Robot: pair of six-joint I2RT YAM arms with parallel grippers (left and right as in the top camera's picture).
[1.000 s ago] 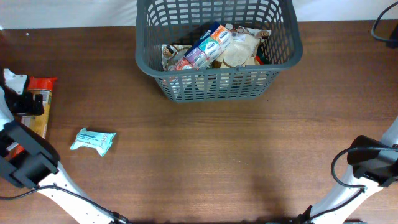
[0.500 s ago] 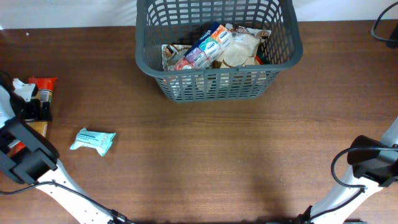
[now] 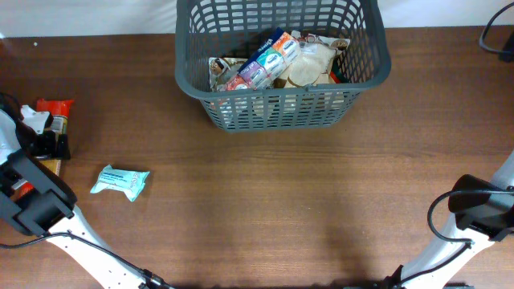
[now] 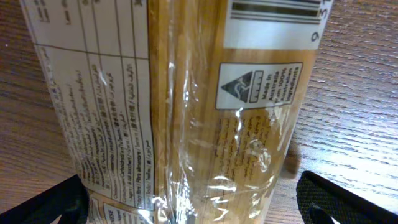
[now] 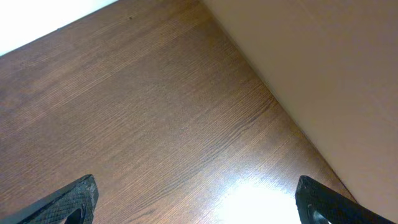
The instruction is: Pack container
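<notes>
The container [image 3: 277, 112] sits at the far middle of the desk [image 3: 281, 209], with packets [image 3: 273, 60] inside. The left claw [image 4: 199, 208] gapes wide astride a pasta packet [image 4: 186, 112], not gripping it. The right claw [image 5: 202, 205] gapes wide, empty, above the desk.

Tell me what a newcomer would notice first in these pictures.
The dark grey container at the far side of the table, already holding colourful packets. Next, a small teal packet lying alone front-left, and the left end effector open over a clear-wrapped packet at the left edge.
</notes>
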